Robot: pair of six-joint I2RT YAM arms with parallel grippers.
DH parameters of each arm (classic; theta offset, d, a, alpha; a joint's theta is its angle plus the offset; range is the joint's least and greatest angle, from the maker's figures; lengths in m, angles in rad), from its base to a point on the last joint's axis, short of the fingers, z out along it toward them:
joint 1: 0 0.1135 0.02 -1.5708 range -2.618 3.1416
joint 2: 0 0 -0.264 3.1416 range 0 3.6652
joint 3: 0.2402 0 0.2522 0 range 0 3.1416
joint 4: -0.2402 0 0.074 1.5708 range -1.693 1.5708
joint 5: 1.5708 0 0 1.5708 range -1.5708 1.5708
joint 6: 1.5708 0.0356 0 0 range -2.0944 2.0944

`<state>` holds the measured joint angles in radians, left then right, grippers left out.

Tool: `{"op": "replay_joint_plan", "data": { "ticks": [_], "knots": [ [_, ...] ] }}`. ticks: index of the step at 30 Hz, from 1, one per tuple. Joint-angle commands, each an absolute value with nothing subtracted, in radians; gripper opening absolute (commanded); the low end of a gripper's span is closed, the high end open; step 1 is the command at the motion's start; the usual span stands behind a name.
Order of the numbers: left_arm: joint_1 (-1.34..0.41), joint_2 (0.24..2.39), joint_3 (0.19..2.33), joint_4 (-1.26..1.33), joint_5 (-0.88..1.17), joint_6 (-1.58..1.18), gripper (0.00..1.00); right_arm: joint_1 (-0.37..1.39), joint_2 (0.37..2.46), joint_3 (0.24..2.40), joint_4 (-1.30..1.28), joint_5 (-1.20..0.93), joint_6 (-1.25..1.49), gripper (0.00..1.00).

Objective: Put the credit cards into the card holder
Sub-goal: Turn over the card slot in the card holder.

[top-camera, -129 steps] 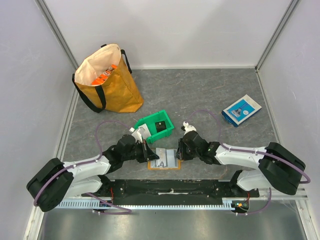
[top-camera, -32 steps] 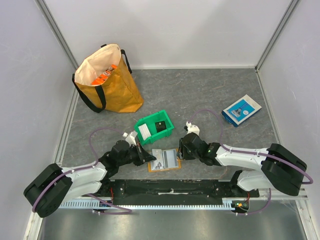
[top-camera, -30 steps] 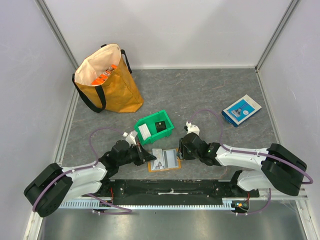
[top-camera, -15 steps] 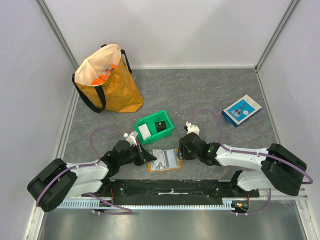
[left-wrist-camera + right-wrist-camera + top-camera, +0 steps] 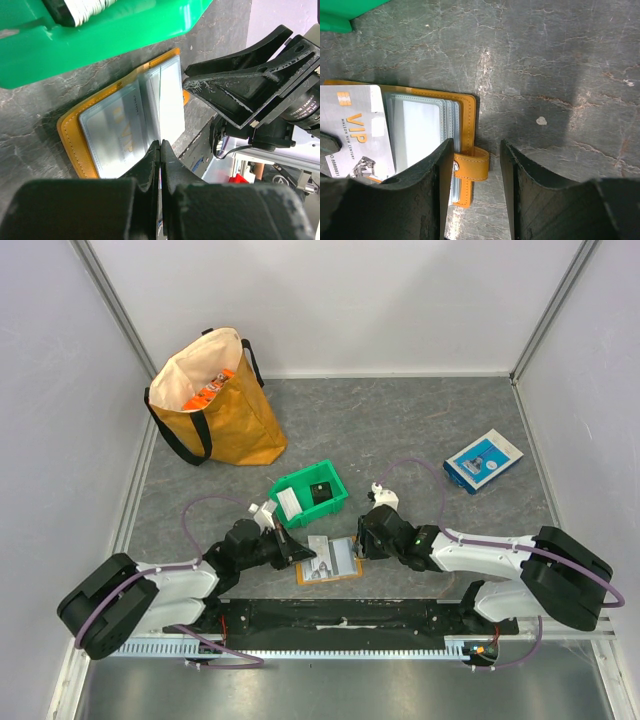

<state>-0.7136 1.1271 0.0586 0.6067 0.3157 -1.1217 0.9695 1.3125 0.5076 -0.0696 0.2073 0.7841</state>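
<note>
The orange card holder [image 5: 331, 563] lies open on the table between my arms, its clear sleeves [image 5: 417, 132] facing up. My left gripper [image 5: 160, 142] is shut on a silver credit card [image 5: 352, 130] marked VIP, held low over the holder's left half; in the left wrist view the card shows edge-on [image 5: 159, 100]. My right gripper [image 5: 476, 150] is open and straddles the holder's snap tab [image 5: 471, 167], its left finger [image 5: 437, 175] resting on the holder's right edge. More credit cards, white [image 5: 288, 502] and black [image 5: 320, 492], stand in the green bin [image 5: 335, 502].
The green bin [image 5: 100, 35] sits just behind the holder. An orange-yellow tote bag [image 5: 215, 405] stands at the back left, and a blue-and-white flat box [image 5: 483, 460] lies at the right. The table's near edge and a black rail [image 5: 340, 615] run just below the holder.
My left gripper has kept the silver card over the open holder. The right gripper has stayed on the holder's right edge.
</note>
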Motion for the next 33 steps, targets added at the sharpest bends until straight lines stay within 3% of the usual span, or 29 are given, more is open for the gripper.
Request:
{"op": "replay_joint_plan", "data": {
  "ticks": [1,10,18,22,27,33],
  "knots": [
    [-0.712,1.157,0.032,0.71,0.35,-1.161,0.02,0.973,1.342,0.508,-0.114,0.212,0.775,0.5],
    [-0.712,1.194,0.021,0.739,0.357,-1.17,0.02,0.973,1.338,0.514,-0.124,0.227,0.772,0.5],
    [-0.71,0.984,0.043,0.6,0.374,-1.068,0.02,0.973,1.106,0.577,-0.285,0.353,0.736,0.55],
    [-0.712,0.887,0.048,0.552,0.385,-1.034,0.02,0.973,0.967,0.551,-0.162,0.212,0.732,0.57],
    [-0.71,0.905,0.029,0.702,0.443,-1.025,0.02,0.973,0.979,0.473,0.124,-0.041,0.811,0.59],
    [-0.71,0.953,0.029,0.839,0.491,-1.04,0.02,0.973,1.02,0.434,0.232,-0.09,0.867,0.59]
  ]
}}
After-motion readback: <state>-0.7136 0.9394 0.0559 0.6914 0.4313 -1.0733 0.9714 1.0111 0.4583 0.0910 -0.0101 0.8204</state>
